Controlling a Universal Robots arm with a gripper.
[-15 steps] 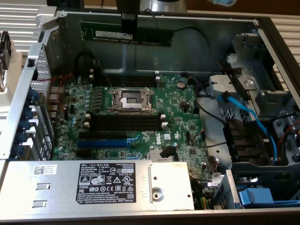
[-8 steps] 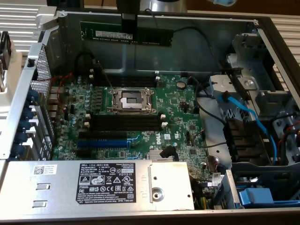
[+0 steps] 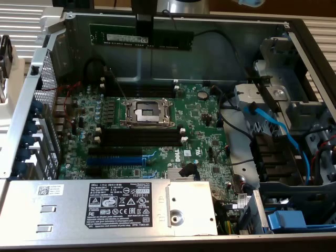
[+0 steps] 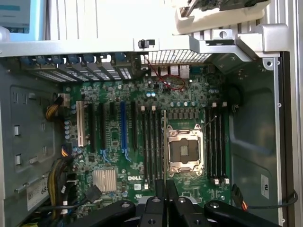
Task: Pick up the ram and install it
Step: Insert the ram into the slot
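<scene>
Gripper [image 3: 144, 31] closed tight on ram [image 3: 170, 41], pinching at about strip's middle, beside white label. Ram held clear of board [image 3: 202, 123], at top centre of exterior view, against grey case wall. Long axis runs left-right in exterior view, right end dipping slightly, roughly parallel to black slots [image 3: 140, 137]. Slots sit lower in frame than ram, either side of socket [image 3: 147, 111], and look empty. Judgement: alignment close, gap mostly vertical in frame.

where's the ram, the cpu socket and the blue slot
ram [image 3: 121, 38]: exterior view, on its white label
cpu socket [image 3: 147, 111]: exterior view, centre of the dark square inside its metal frame
blue slot [image 3: 116, 159]: exterior view, midway along its length
</scene>
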